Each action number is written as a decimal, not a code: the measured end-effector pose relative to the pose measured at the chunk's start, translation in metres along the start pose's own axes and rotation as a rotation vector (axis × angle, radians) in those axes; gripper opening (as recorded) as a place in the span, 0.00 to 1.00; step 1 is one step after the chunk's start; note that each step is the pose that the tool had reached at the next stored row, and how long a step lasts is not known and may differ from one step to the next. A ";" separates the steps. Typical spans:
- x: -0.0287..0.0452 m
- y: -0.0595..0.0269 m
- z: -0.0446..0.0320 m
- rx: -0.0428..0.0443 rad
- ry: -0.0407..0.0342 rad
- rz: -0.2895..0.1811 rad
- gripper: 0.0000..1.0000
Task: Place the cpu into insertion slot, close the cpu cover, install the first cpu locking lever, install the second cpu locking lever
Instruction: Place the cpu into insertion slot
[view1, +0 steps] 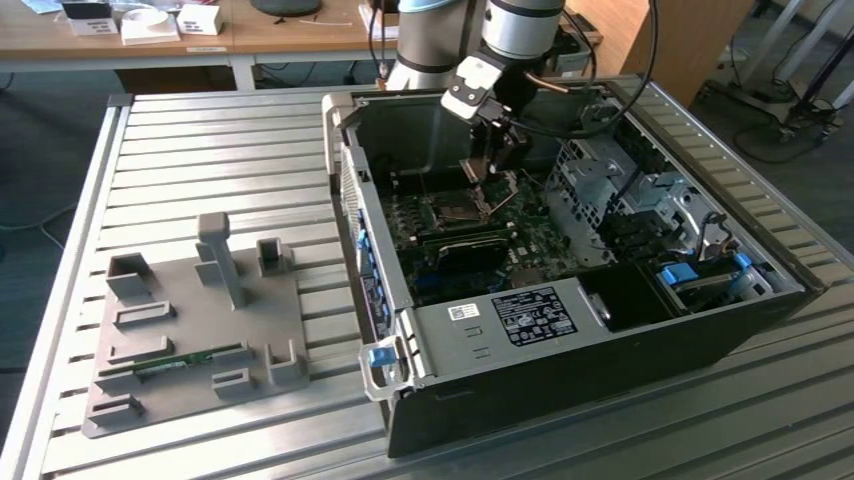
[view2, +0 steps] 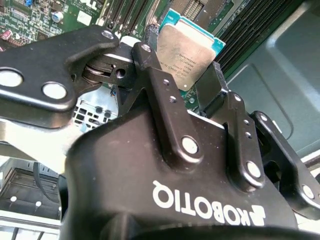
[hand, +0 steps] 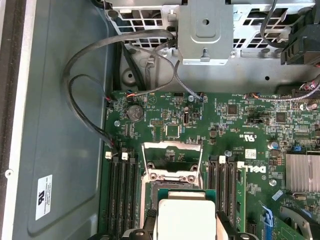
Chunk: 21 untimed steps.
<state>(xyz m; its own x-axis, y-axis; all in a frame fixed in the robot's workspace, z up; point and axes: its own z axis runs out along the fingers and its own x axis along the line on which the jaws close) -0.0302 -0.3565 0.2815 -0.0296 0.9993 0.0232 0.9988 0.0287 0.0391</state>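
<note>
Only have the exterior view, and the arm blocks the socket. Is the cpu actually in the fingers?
Observer: Yes. In the second wrist view the cpu is clamped between the fingers, silver top showing.
Operator: Cover out of the way?
Observer: In the first wrist view the cpu cover is flipped open, lying back beyond the insertion slot.
Operator: Chip squared up?
Observer: In that view the cpu's edges run parallel to the slot's rim, and the chip overlaps part of the slot.
</note>
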 end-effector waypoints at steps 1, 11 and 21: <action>0.0002 -0.0001 0.0001 0.0000 0.0001 0.000 0.54; 0.0021 -0.0035 0.0040 0.0000 0.0000 0.000 0.54; 0.0057 -0.0034 0.0048 -0.0001 0.0004 0.000 0.54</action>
<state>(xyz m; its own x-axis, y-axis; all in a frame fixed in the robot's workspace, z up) -0.0336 -0.3508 0.2767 -0.0298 0.9993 0.0236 0.9988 0.0289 0.0393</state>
